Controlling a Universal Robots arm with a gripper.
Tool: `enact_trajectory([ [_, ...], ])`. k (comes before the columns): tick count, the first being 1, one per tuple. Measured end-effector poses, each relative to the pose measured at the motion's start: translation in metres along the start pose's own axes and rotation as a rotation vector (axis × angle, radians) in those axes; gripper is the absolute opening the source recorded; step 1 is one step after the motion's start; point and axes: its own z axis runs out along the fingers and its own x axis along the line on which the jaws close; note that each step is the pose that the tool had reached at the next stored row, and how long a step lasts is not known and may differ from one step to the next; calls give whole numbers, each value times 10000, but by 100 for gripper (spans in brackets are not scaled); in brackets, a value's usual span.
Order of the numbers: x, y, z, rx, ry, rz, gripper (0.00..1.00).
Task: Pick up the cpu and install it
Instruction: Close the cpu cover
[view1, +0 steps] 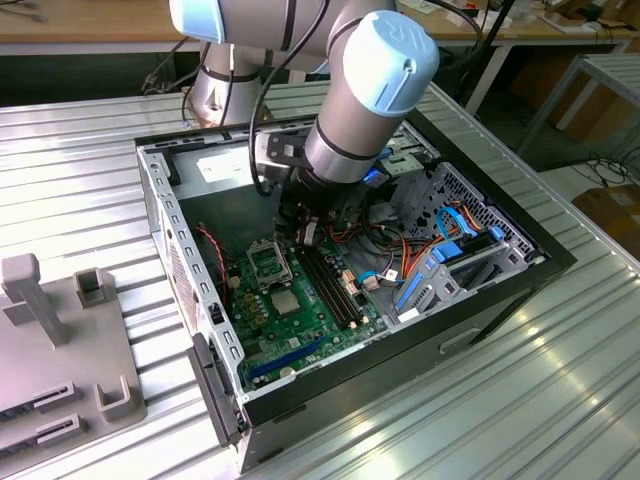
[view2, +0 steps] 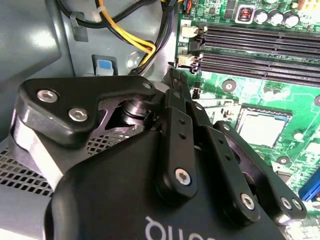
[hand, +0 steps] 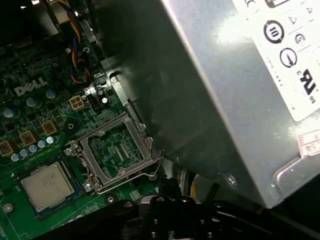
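The small, flat, square silver-grey cpu (view1: 284, 303) (view2: 261, 128) (hand: 45, 185) lies on the green motherboard (view1: 300, 330) (hand: 30, 115) inside the open black computer case (view1: 480, 300), just beside the silver hinged socket frame with a green centre (view1: 266, 263) (hand: 116, 152). The black gripper (view2: 172, 82) hangs above the board near the long black memory slots (view1: 335, 285) (view2: 260, 50), apart from the cpu and holding nothing. Its fingers are together. The grey metal power-supply box (hand: 235, 90) sits close by.
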Motion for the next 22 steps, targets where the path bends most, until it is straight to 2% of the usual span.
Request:
enact_trajectory([
  [2,5,-3,23,-31,-62,-1,11],
  [7,22,-15,113,-51,-98,-4,11],
  [9,32,-4,127,-71,-137,-5,11],
  [13,58,37,131,-85,-170,-6,11],
  [22,57,45,67,-78,-153,-5,11],
])
